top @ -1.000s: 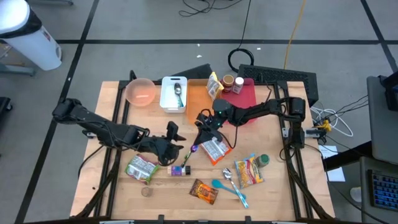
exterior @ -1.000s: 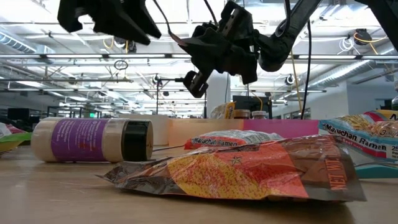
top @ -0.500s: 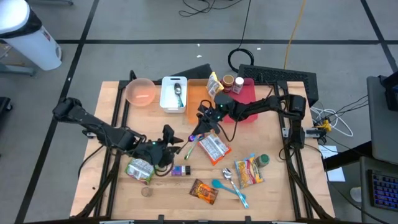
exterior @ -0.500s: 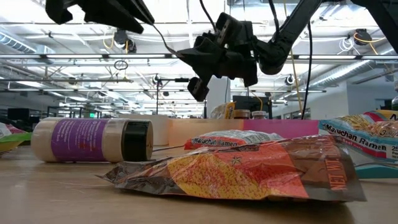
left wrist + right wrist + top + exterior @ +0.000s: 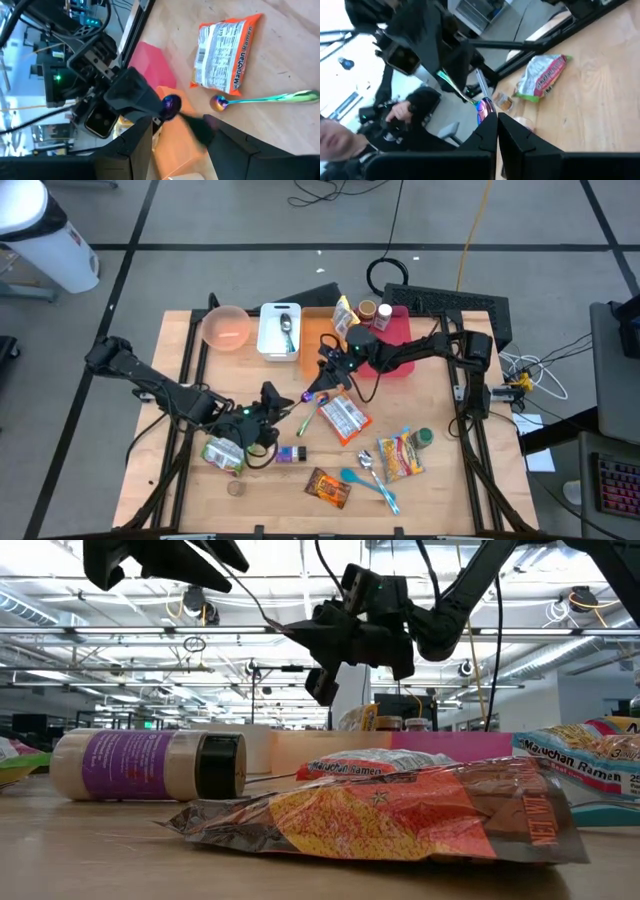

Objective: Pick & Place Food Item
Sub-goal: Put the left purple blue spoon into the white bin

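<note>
**Iridescent spoon pinched between two raised grippers**

The right gripper (image 5: pixel 318 387) hangs above the table's middle, its fingers clenched on the purple bowl end of an iridescent spoon (image 5: pixel 302 401). The left gripper (image 5: pixel 272 406) sits just beside it, toward the left front, with jaws partly apart around the spoon's handle end; whether it truly grips there cannot be told. The spoon hangs in the air between them, tilted. Below and right lies a ramen packet (image 5: pixel 343 419) flat on the wooden table (image 5: pixel 440 480).

Ramen packet (image 5: pixel 344 419) mid-table; bowl (image 5: pixel 226 327) left of tray (image 5: pixel 279 332), far edge
</note>
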Controlling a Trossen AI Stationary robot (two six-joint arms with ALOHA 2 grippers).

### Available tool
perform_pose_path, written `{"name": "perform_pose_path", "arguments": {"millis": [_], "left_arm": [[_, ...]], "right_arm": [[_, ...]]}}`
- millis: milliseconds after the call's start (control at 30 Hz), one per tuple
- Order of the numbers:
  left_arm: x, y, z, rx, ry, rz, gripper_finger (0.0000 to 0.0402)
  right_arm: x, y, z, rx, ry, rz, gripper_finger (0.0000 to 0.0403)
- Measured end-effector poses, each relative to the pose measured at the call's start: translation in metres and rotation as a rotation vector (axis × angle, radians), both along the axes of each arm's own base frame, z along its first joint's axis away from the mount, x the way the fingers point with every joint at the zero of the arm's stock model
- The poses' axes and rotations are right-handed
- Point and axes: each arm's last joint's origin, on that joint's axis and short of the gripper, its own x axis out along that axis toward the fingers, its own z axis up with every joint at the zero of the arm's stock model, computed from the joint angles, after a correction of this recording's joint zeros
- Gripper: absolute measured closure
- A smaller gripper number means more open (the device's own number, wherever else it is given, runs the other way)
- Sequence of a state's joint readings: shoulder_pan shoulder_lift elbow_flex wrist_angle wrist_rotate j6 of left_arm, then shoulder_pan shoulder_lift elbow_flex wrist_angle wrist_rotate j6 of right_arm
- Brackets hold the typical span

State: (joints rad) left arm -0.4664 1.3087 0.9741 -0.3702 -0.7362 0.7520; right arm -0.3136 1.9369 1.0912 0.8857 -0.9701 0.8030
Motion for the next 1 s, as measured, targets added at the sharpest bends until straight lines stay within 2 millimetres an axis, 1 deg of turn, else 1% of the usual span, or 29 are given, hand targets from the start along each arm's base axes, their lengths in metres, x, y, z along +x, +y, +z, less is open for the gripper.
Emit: {"name": "perform_pose_path", "arguments": {"millis": [100,267,467,567,800,1000], "left_arm": [[0.000,0.000,0.001,0.043,0.005,-0.004,0.0220],[0.000,0.002,0.001,0.134,0.009,0.021,0.0220],[0.000,0.003,0.002,0.177,0.014,0.030,0.0224],[0.000,0.003,0.002,0.178,0.014,0.029,0.0242],[0.000,0.003,0.002,0.181,0.016,0.027,0.0307],[0.000,0.003,0.002,0.181,0.016,0.027,0.0337]], "right_arm": [[-0.001,-0.004,0.004,0.035,-0.004,-0.013,0.0403],[-0.003,-0.010,0.004,0.066,0.017,-0.030,0.0403],[-0.003,-0.011,0.004,0.067,0.018,-0.030,0.0403],[-0.003,-0.011,0.004,0.067,0.019,-0.030,0.0403],[-0.003,-0.011,0.004,0.067,0.019,-0.029,0.0403],[-0.003,-0.011,0.004,0.067,0.018,-0.030,0.0403]]}}
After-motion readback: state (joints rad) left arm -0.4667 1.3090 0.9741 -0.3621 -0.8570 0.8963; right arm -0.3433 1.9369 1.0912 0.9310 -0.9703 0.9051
